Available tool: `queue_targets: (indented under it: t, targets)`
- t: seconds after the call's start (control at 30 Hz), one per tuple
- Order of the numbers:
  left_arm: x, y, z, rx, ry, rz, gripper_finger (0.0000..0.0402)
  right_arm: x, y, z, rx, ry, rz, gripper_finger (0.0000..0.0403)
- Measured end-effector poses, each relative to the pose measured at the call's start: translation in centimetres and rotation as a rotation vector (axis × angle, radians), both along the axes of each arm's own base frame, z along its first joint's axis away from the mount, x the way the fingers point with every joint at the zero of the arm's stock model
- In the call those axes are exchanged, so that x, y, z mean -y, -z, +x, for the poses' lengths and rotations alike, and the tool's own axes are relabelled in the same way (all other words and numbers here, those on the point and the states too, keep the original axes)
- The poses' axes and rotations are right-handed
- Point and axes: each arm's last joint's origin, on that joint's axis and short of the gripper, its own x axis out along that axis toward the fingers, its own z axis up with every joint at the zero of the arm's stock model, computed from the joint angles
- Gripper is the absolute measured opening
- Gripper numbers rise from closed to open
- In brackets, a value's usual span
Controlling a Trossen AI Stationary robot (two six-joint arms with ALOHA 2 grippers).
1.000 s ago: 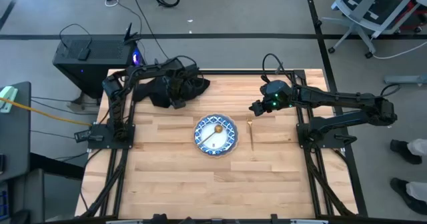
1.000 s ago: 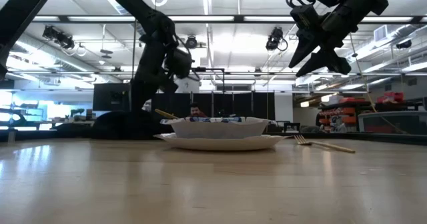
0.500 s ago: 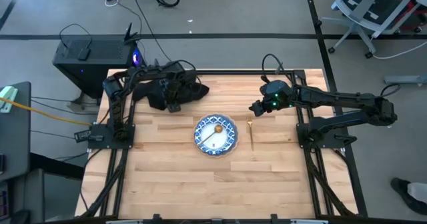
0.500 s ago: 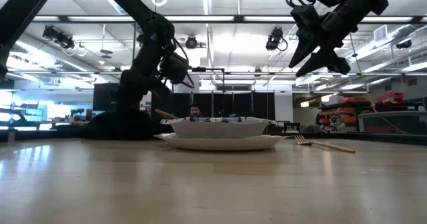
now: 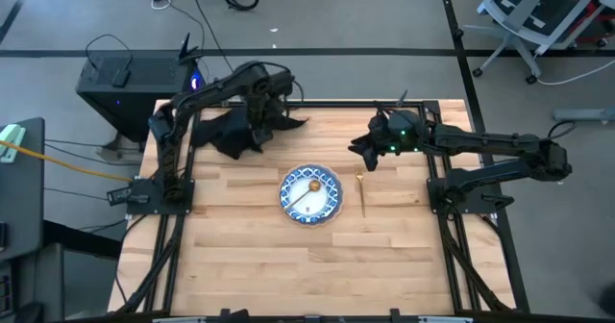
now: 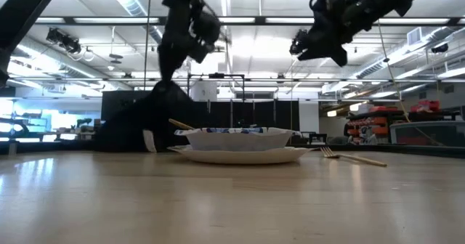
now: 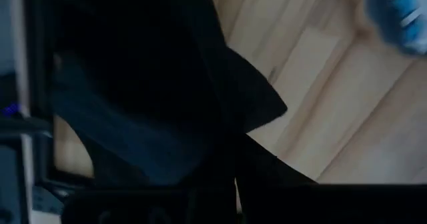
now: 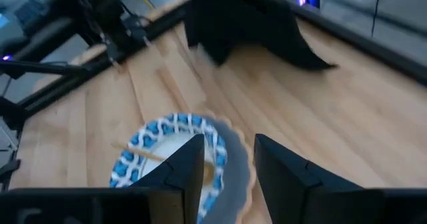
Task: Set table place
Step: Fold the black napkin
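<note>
Status: partly set. The plate (image 5: 310,194) sits near the table (image 5: 250,265) centre, with the patterned dish (image 5: 300,185) stacked on it and the spoon (image 5: 309,190) lying in the dish. The fork (image 5: 362,195) lies on the wood just beside the plate, toward the right edge.

Remaining: the napkin (image 5: 235,129). It is near the far left corner, partly raised, with the left gripper (image 5: 261,107) clamped tight on it. Judged next step: carry it to the plate and lay it flat.

The right gripper (image 5: 363,150) hangs above the far side near the fork, fingers partly open, empty.

No readable brands, labels or writing are visible.
</note>
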Motion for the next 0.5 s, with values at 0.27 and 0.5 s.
queue_targets:
  t: [0.27, 0.5]
  targets:
    - [2.6, -5.2, 2.0, 0.174, 0.132, 0.105, 0.0004, 0.8, -0.1, 2.2, 0.075, -0.045, -0.139, 0.0161]
    - [5.1, -6.6, 3.2, 0.222, 0.288, 0.129, 0.0003, 1.8, -1.4, 5.9, 0.021, -0.179, -0.275, 0.0163]
